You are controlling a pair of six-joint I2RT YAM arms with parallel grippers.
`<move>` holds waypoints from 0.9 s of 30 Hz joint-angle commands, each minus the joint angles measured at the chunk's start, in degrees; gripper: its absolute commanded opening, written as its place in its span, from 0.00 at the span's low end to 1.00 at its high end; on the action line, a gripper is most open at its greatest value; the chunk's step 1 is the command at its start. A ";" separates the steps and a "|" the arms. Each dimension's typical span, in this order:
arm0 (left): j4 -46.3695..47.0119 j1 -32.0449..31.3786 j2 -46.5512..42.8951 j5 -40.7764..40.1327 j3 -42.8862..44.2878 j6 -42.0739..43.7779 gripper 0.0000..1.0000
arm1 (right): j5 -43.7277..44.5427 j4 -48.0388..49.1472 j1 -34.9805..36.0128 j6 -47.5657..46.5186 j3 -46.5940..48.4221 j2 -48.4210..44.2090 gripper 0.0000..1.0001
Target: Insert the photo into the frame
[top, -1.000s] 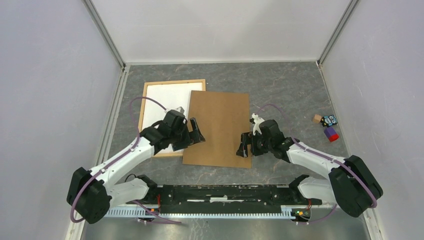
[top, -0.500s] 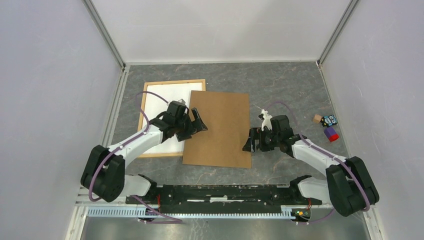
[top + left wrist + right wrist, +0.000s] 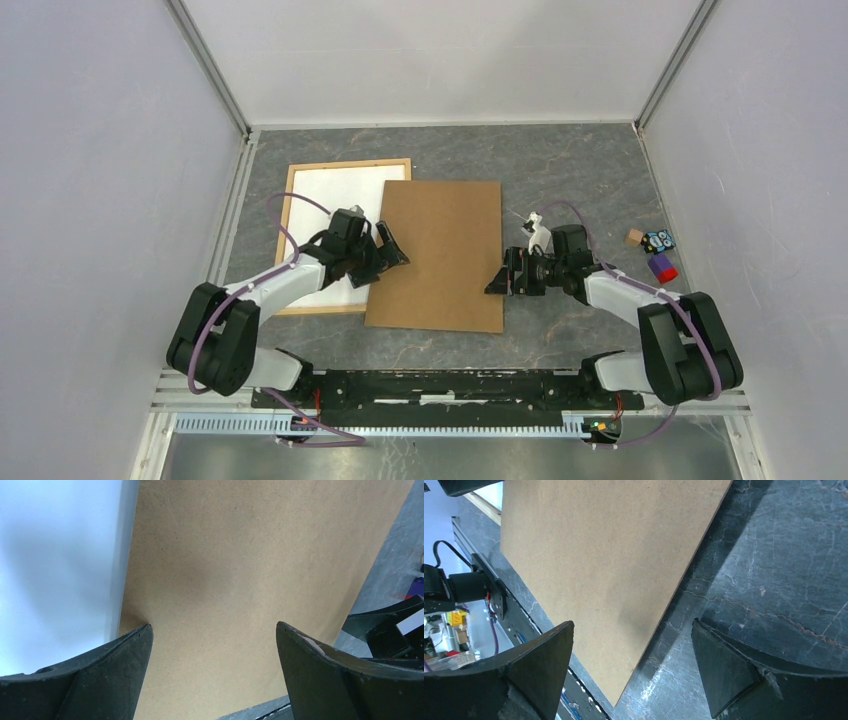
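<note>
Both arms have folded inward, bringing each end effector to one long edge of the board.
Left end effector (image 3: 212, 630) hangs wide open and empty over the board's (image 3: 440, 255) left margin. Right end effector (image 3: 631, 630), also spread and empty, straddles its right edge above the bench (image 3: 570, 170). The board lies flat, overlapping the right side of the frame (image 3: 345, 163), which lies far left with a white sheet (image 3: 335, 200) inside.
</note>
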 commanded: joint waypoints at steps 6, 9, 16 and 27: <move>0.75 0.77 2.17 -0.60 -1.79 2.01 1.00 | -6.31 8.13 -1.24 2.58 -1.70 5.94 0.91; 0.79 0.74 2.33 -0.37 -1.96 2.02 1.00 | -9.88 18.95 -1.82 8.93 -4.65 6.84 0.87; 0.61 0.81 2.30 -0.15 -2.41 2.26 1.00 | -9.68 38.12 -2.25 18.50 -8.45 9.19 0.74; 3.33 0.82 2.93 4.23 -3.33 1.77 1.00 | -8.64 79.56 -1.98 41.20 -16.30 18.41 0.51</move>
